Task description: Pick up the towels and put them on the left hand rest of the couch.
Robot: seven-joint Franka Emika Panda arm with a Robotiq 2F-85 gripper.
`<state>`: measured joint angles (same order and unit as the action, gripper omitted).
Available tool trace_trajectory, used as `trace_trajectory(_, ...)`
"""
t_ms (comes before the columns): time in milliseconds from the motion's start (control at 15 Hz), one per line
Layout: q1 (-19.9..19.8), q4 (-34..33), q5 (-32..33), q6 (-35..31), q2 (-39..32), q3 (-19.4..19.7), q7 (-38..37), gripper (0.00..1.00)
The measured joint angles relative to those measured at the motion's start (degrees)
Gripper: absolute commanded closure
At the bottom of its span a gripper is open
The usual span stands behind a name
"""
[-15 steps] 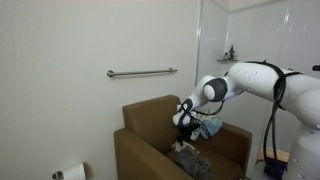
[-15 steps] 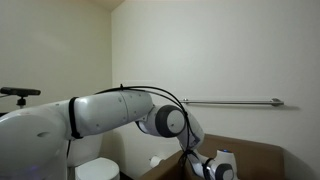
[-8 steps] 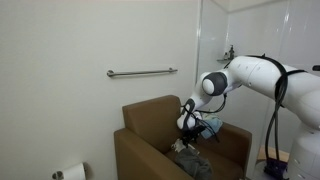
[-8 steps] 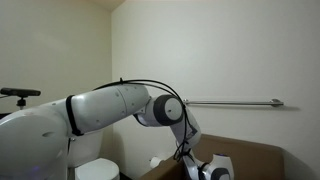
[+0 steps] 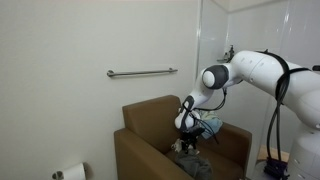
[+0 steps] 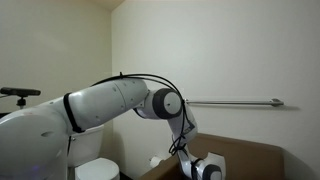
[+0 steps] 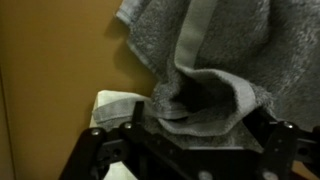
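Over the seat of the brown couch [image 5: 148, 128], you had the gripper [image 5: 185, 124] hanging low, pointing down, with the white arm [image 5: 250, 72] reaching in from the picture's right side. In the wrist view the gripper [image 7: 192, 128] was open at a bunched fold of the grey towel [image 7: 205, 55]. The cloth lay between the fingers and hid the tips, so honestly I couldn't see exactly where they ended. The rest of that towel spread away from the camera over the brown upholstery [image 7: 50, 60]. In an exterior view the grey towel [image 5: 188, 150] lay under the gripper on the seat cushion.

A second, lighter towel [image 5: 209, 127], bluish-white, sat just beside the gripper, up against the armrest [image 5: 236, 137] on the picture's right. The wrist view caught a pale corner of cloth [image 7: 120, 106] next to the grey one, probably the same towel, but I couldn't say for sure.

In an exterior view the arm's wrist, the top edge of the couch [image 6: 255, 152] and a toilet showed at the bottom of the shot. A metal grab bar [image 5: 141, 72] ran along the wall [image 5: 70, 60] above the couch, and a toilet paper roll [image 5: 70, 172] sat low at the picture's left.
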<state>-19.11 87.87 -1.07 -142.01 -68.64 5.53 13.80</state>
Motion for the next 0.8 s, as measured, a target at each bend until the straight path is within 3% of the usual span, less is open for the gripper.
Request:
trace_trajectory(200,-1.0,-0.4,0.0,7.2,0.1,-2.1,5.2,0.0)
trace_trajectory(267,-1.1,-0.6,0.0,9.6,0.0,-2.4,6.3,0.25)
trace_trajectory(400,-1.1,-1.1,0.0,13.1,-0.1,-2.5,7.7,0.32)
trace_trajectory(800,-1.1,-2.8,0.0,15.4,-0.4,-2.5,8.3,0.73)
